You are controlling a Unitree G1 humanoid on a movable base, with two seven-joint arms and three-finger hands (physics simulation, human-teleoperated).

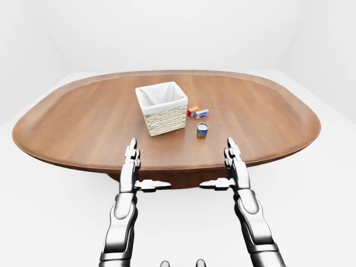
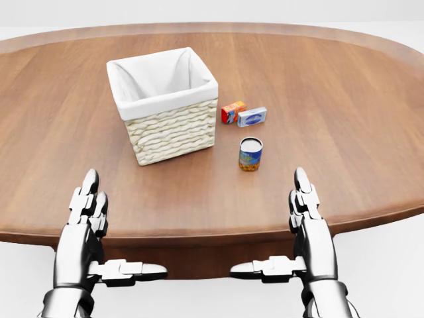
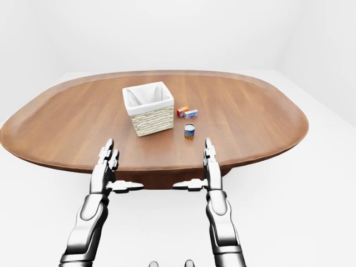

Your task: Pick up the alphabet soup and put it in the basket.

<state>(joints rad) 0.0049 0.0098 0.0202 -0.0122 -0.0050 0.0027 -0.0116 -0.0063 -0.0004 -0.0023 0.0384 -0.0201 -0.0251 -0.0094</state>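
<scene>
In the left-eye view, a big oval wooden table stands in a white room, and on it a woven basket with a white cloth lining stands upright. The alphabet soup is a small can, upright on the table, to the lower right of the basket and apart from it. Just above the can lie a small orange box and a small blue-white box, close together. The left hand and the right hand are at the near edge of the table, both with fingers straight and spread, thumbs pointing inward, holding nothing. In the head view, the can shows its grey top and a blue and yellow label; it stands between the basket and the right hand, touching neither. The basket is empty inside. Both hands are open here too, over the table edge at the bottom of the view. In the right-eye view the same arrangement appears, a little more to the left, and the two hands are well apart from each other.
</scene>
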